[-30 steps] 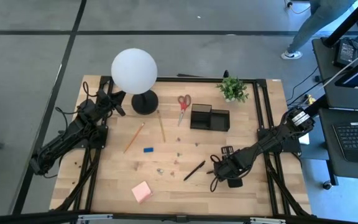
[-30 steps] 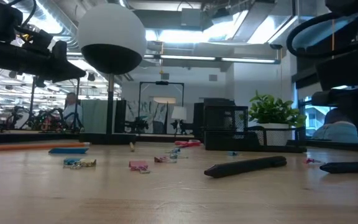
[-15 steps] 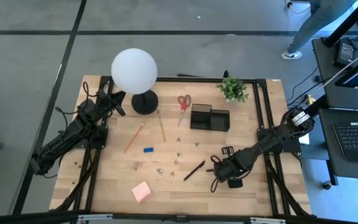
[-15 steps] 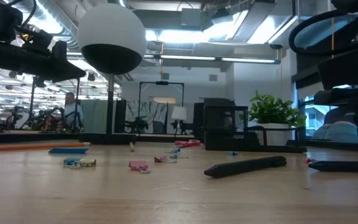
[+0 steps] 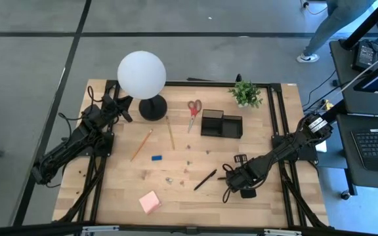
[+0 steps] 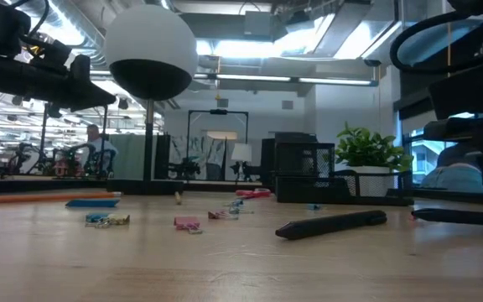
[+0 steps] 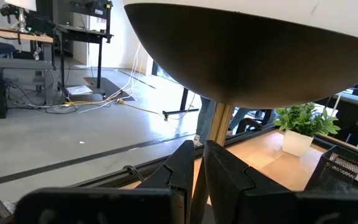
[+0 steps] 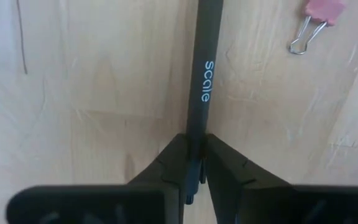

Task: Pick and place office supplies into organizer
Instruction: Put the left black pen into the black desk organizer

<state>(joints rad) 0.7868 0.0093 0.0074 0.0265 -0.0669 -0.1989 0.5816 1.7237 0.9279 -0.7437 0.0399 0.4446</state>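
Right gripper [image 8: 193,163], near right on the table [image 5: 176,196]: jaws pinching a black pen [image 8: 202,74] marked "scale". Left gripper [image 7: 197,168], far left beside lamp [image 5: 142,75]: jaws pressed together, empty.

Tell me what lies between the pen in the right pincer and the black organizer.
Nothing tall. The right pincer grips a black pen. Only bare table and a few small clips lie between it and the organizer.
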